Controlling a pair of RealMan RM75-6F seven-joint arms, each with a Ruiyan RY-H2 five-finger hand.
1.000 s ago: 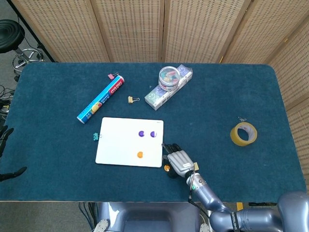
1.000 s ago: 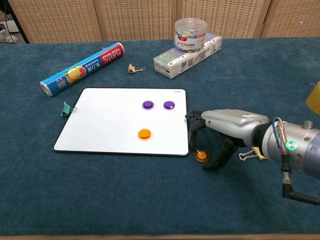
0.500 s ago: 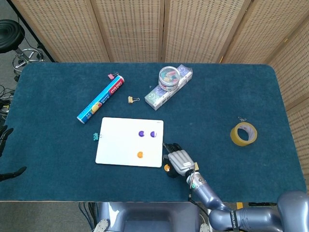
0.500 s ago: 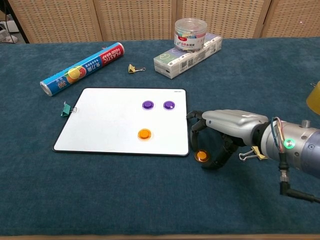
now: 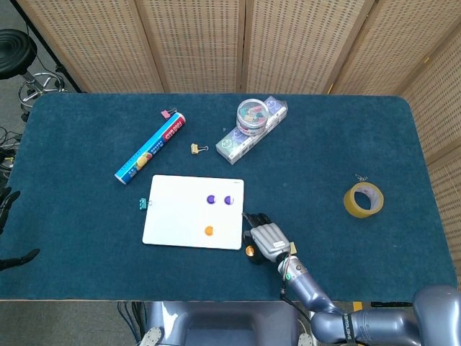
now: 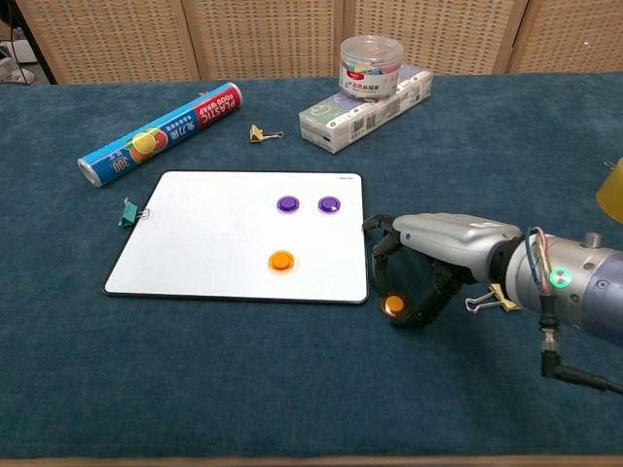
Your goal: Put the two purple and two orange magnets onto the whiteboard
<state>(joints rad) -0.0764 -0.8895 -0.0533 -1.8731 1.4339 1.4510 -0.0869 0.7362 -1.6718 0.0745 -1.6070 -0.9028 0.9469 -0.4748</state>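
The whiteboard (image 6: 195,243) (image 5: 180,216) lies flat on the blue table. On it sit two purple magnets (image 6: 288,204) (image 6: 330,204) and one orange magnet (image 6: 281,260). A second orange magnet (image 6: 393,305) (image 5: 250,251) lies on the cloth just off the board's near right corner. My right hand (image 6: 438,253) (image 5: 268,239) arches over it, thumb on its right side and fingers on its left, pinching it while it rests on the table. Of my left hand (image 5: 9,203), only dark spread fingers show at the head view's left edge, off the table and holding nothing.
A blue foil roll (image 6: 161,134) lies behind the board on the left. At the back stand a box (image 6: 365,112) with a round tub (image 6: 372,66) on it. A tape ring (image 5: 363,200) sits at the right. Small binder clips (image 6: 261,133) (image 6: 128,212) lie about.
My right hand's thumb has drawn in against the loose orange magnet and the hand has sunk slightly. The magnets on the board have not moved.
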